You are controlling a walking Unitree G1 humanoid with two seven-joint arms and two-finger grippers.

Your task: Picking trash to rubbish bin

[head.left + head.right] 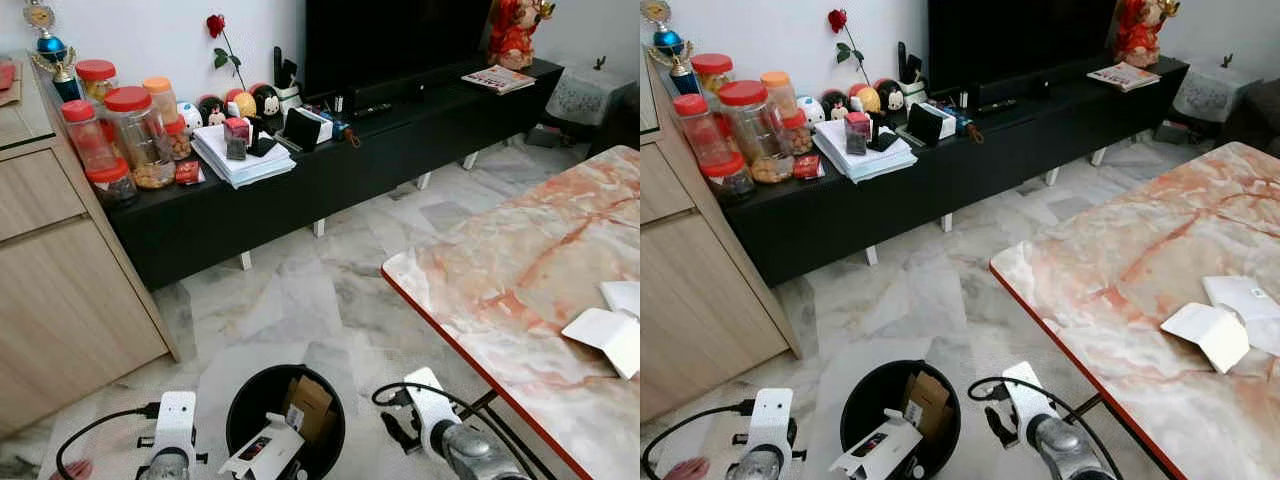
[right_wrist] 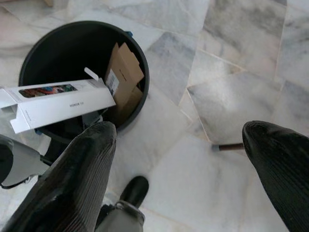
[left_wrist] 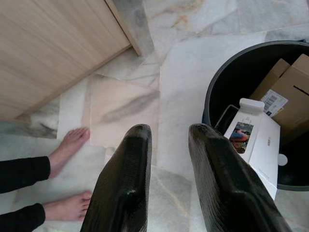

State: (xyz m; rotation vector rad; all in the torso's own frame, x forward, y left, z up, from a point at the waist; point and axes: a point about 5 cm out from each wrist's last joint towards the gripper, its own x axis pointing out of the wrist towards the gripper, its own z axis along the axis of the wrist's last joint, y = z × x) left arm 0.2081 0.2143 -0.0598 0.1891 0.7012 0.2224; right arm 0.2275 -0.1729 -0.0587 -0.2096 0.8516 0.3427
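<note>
A white phone box [image 2: 58,102] lies across the rim of the black rubbish bin [image 2: 35,54] on the marble floor [image 1: 300,290], above a brown cardboard box [image 2: 123,72] inside. The left gripper [image 3: 166,183] hangs beside the bin, fingers slightly apart, holding nothing. The right gripper [image 2: 178,169] hangs on the bin's other side, fingers spread wide. More white boxes [image 1: 1220,320] rest on the pink marble table [image 1: 1120,270]. A person's bare feet [image 3: 70,145] stand near.

Black bin [image 1: 855,400] bottom centre w/ brown cardboard [image 1: 923,399] inside, white box [image 1: 880,447] across its rim. Arms either side at bottom edge. Marble table [image 1: 1120,280] right, w/ white boxes [image 1: 1230,320]. Black TV bench [image 1: 940,170] across top, jars [image 1: 740,125] upper left.
</note>
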